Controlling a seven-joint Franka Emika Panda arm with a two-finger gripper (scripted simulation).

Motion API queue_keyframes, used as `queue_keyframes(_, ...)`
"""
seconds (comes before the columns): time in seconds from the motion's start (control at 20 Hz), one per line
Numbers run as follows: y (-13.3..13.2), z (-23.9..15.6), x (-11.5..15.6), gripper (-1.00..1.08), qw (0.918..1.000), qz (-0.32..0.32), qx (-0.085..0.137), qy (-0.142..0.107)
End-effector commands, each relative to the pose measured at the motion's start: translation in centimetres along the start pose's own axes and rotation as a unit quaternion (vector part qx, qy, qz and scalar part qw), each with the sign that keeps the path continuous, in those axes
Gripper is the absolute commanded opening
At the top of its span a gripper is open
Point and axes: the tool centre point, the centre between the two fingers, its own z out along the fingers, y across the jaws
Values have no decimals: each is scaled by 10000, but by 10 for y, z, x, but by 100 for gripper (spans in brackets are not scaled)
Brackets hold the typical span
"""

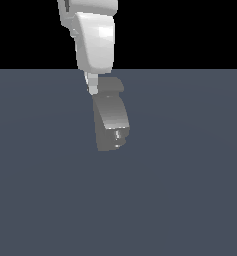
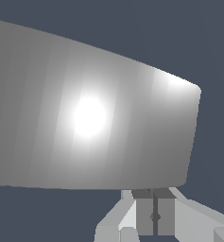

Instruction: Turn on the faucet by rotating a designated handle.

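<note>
A grey faucet [image 1: 111,120] stands mid-floor; the white gripper [image 1: 92,86] hangs at its top, toward the exterior view's left, fingers pressed together on nothing (wrist view); the handle is not distinguishable, so turning appears still undone.

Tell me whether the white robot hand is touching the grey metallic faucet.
Cannot tell. In the exterior view the hand overlaps the faucet's top, with no visible gap or clear contact. The wrist view shows a large grey surface above the gripper fingers.
</note>
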Motion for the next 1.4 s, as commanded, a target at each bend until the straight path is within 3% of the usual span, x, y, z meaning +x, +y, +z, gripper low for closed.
queue_keyframes(0.0, 2, 0, 19, -100, 10000, 57, 0, 0)
queue_keyframes(0.8, 11, 1, 111, -100, 10000, 94, -16, -3)
queue_keyframes(0.85, 11, 1, 111, -100, 10000, 94, -16, -3)
queue_keyframes(0.9, 5, 0, 94, -100, 10000, -39, -5, -1)
queue_keyframes(1.35, -15, 1, 122, -100, 10000, 0, -9, -1)
